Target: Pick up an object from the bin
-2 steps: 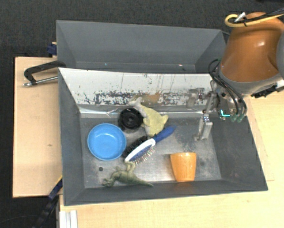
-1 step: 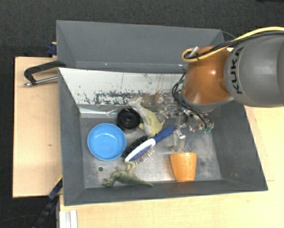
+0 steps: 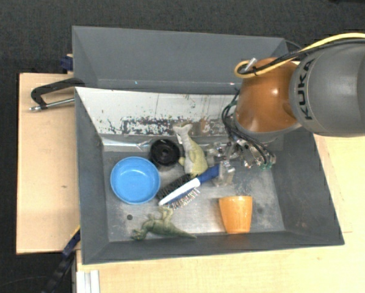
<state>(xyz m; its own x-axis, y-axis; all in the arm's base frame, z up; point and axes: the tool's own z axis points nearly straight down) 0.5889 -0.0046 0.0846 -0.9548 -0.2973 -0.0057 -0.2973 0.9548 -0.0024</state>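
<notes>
Blue bowl (image 3: 135, 179) on bin (image 3: 170, 57) floor, left; black round cap (image 3: 164, 152) just behind it. Orange cup (image 3: 236, 213) front right. Green toy reptile (image 3: 161, 227) along front wall. Pale yellowish lumpy item (image 3: 193, 152) beside cap.

Black lettering "KUKA", running sideways along the grey link of my arm (image 3: 338, 87), beside the orange cover (image 3: 265, 99).

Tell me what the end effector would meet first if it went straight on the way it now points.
Most likely the blue handle end of the blue-and-white bristle brush, which lies just below the end effector. Depth is unclear, so it may instead land on bare grey metal bin floor beside it.
</notes>
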